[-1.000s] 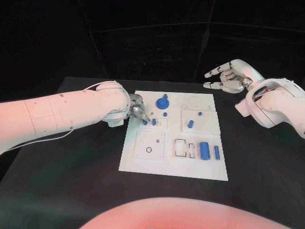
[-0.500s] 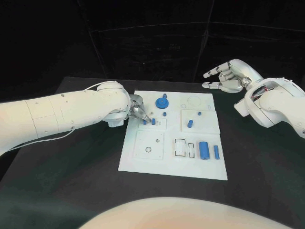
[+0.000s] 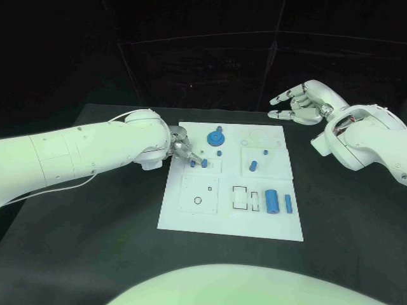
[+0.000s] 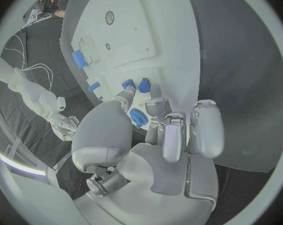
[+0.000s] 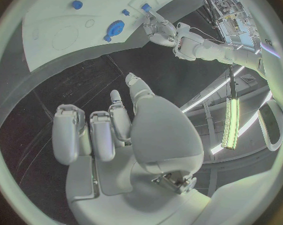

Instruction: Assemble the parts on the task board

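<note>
On the black table (image 3: 93, 241) we see the white task board (image 3: 231, 219), its long axis running away from the robot. At the board's near end, on its right side, a large blue cylinder (image 3: 272, 201) and a thinner blue bar (image 3: 289, 203) lie side by side, both lengthwise along the board, beside two small rectangular slots (image 3: 246, 198). Further up, a short blue peg (image 3: 254, 166) sits right of the board's middle. At the board's left edge we find the left robot hand (image 3: 184, 149), fingertips drawn together at two small blue pegs (image 3: 199, 163); whether it pinches one we cannot tell. Beyond it a blue gear (image 3: 216, 136) lies near the board's far end, beside a round outline (image 3: 259, 135). Off the board's far right corner, the right robot hand (image 3: 300, 105) hovers above the table, fingers loosely curled and spread, holding nothing.
</note>
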### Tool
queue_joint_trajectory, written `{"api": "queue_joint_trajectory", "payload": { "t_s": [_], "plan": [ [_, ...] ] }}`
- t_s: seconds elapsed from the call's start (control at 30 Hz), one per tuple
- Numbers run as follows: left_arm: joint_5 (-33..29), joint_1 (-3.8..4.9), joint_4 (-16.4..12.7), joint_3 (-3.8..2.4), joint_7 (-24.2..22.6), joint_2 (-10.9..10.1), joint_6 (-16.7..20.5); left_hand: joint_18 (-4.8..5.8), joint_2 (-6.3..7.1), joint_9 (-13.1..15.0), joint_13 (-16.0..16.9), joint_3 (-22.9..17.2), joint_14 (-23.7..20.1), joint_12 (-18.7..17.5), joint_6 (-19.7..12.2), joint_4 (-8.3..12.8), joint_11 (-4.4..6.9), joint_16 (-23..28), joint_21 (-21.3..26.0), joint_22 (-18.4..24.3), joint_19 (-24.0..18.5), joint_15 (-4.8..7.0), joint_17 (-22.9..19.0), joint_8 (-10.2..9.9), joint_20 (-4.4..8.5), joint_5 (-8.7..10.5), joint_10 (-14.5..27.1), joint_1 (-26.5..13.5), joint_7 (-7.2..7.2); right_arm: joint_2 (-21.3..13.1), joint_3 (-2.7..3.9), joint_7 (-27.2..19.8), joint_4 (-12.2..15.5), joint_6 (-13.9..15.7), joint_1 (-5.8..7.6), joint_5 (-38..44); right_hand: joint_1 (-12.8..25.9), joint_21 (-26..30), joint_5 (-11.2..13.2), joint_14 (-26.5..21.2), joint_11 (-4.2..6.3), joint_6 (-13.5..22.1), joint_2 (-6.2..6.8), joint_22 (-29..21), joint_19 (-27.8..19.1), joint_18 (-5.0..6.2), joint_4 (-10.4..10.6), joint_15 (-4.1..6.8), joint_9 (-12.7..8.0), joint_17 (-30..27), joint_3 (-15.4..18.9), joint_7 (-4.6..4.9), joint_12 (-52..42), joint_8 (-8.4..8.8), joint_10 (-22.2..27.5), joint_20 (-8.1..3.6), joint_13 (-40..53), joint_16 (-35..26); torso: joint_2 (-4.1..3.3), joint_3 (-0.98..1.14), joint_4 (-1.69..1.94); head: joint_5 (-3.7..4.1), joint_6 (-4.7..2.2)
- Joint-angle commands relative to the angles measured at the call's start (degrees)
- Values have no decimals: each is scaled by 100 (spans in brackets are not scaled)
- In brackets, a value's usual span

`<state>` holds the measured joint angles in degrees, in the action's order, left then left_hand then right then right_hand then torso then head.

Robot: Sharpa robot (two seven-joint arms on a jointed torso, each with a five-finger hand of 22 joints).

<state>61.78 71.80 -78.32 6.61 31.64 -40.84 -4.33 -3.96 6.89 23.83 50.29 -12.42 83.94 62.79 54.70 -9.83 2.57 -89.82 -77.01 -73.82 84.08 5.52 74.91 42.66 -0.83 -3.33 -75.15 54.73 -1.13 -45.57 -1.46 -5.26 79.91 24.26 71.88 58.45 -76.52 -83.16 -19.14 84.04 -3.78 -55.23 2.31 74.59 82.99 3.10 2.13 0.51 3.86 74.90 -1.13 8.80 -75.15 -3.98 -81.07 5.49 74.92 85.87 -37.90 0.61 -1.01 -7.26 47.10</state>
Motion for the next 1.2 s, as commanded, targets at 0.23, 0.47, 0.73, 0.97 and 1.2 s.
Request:
{"api": "queue_joint_trajectory", "payload": {
  "t_s": [0.23,0.47,0.73,0.97,1.2],
  "plan": [
    [-543,53,-133,-16,-755,-164,1036,-110,-192,-103,-1337,508,577,-1034,-450,-126,-145,43,612,682,-187,-73,1407,-213,-31,-13,870,407,-192,5,3,-45,-5,-49,10,-12,66,37,-31,399,3,-26,5,-1,-25,11,15,13,0,625,35,2,17,-2,47,-6,284,-25,0,3,3,30,-42],
    [-1024,95,-75,-17,-1700,-150,1460,-632,-429,-369,-1828,632,-545,-1678,-1226,8,-569,2042,3485,3552,-1565,-438,-1200,-542,-335,-193,1923,1195,-629,4,3,-40,-15,-49,10,-12,66,37,-31,399,3,-26,5,-1,-25,11,15,13,0,625,35,2,17,-2,47,-6,284,-25,2,7,7,48,-46],
    [-429,106,280,-11,-2905,293,1534,-654,-419,-880,-2738,37,-1711,-2647,-1344,701,-828,3694,4247,4056,-1862,-661,-3133,-983,-575,-137,2743,2474,-828,30,3,-41,-30,-57,10,-12,65,36,-41,401,4,-27,0,2,-23,11,17,13,0,631,37,1,11,-3,43,-6,288,-23,-9,3,-20,105,-110],
    [839,91,643,-6,-3333,681,1427,-645,-66,-1565,-3668,-408,-1626,-3364,-857,1098,-828,3596,4305,4126,-1717,-647,-3376,-1849,-587,-119,2589,2580,-792,42,2,-37,-34,-63,10,-12,60,36,-48,401,6,-28,-5,2,-23,11,16,14,0,632,36,0,7,-3,40,-6,291,-22,-14,7,-23,163,-149],
    [1628,48,973,48,-3448,981,1380,-655,30,-1823,-4054,-479,-577,-3512,-476,1183,-783,2064,3984,3971,-1181,-601,-1862,-2199,-532,-115,2363,2336,-733,58,2,-38,-34,-79,10,-12,41,38,-66,401,8,-28,-19,-1,-24,11,10,15,0,629,31,-1,11,-3,43,-7,287,-25,-14,1,-12,187,-161]
  ]
}}
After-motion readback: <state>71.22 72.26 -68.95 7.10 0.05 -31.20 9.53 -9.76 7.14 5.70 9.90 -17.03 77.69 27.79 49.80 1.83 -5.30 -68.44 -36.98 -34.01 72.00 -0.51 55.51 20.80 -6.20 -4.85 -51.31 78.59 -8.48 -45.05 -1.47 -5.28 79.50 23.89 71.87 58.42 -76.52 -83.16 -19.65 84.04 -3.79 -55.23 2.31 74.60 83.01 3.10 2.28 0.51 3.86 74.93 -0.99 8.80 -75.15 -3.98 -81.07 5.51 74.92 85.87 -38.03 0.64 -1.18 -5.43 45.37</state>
